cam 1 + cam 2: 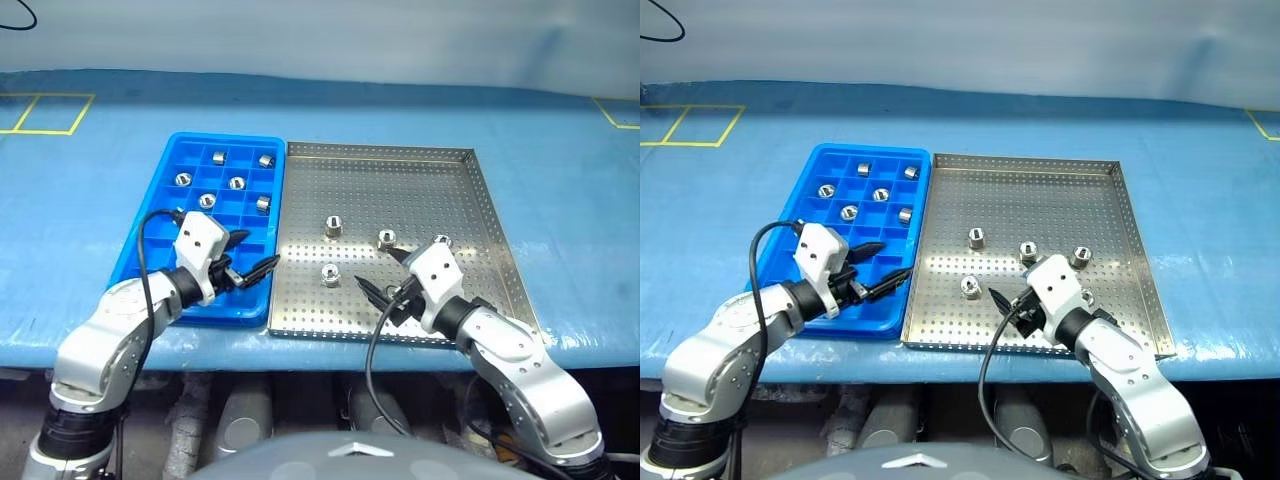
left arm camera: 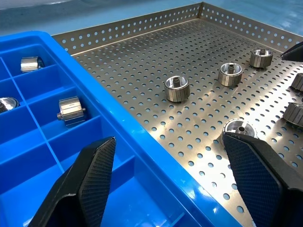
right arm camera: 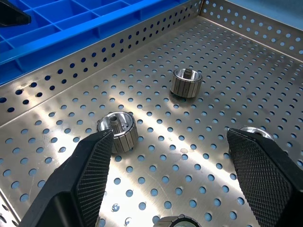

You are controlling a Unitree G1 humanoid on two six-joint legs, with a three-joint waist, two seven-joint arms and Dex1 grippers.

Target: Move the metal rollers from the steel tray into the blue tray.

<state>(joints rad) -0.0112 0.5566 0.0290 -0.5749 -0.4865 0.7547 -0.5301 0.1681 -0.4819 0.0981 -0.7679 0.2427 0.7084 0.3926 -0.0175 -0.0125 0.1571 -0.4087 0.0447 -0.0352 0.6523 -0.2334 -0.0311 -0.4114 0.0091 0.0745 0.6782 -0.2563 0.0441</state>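
Right wrist view shows the right gripper (image 3: 168, 184) spread wide and empty over the steel tray (image 1: 470, 190). One roller (image 3: 118, 131) sits just by one finger. Next it should drop and pinch that one. The left gripper (image 1: 248, 262) is spread too, empty. Six rollers lie in the blue tray (image 1: 150, 200); a few wait on steel.

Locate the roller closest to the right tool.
In the right eye view, that metal roller stands on the steel tray, near its front edge, just left of the open right tool.
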